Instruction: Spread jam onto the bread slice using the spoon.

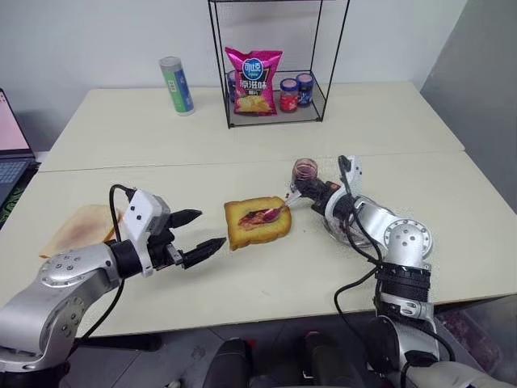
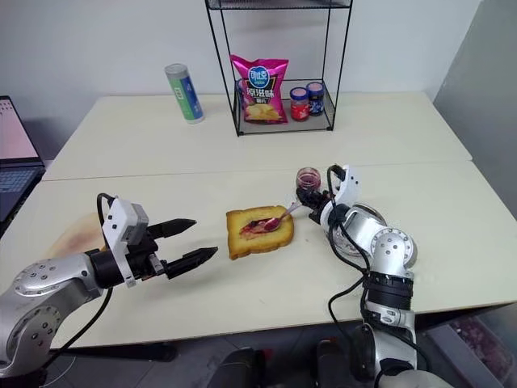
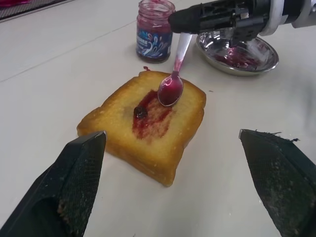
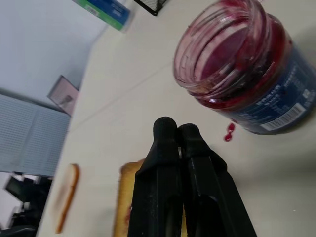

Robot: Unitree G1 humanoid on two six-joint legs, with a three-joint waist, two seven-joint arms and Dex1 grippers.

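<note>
The bread slice (image 1: 257, 221) lies flat at the table's middle, golden with a brown crust. A red-purple smear of jam (image 3: 150, 113) with one dark blob marks its top. The spoon (image 3: 173, 84) slants down from the right, and its jam-coated bowl rests on the slice's far side. My right gripper (image 1: 311, 192) is shut on the spoon's handle; the wrist view shows its fingers (image 4: 168, 148) pressed together. My left gripper (image 1: 212, 229) hovers open just left of the slice, pointing at it, with nothing between its fingers.
An open jam jar (image 1: 304, 170) stands just behind the right gripper. A jam-smeared steel dish (image 3: 237, 52) sits under the right arm. A paler slice (image 1: 81, 226) lies far left. At the back stand a wire rack (image 1: 275, 105) with a chips bag and jars, and a tube (image 1: 176, 85).
</note>
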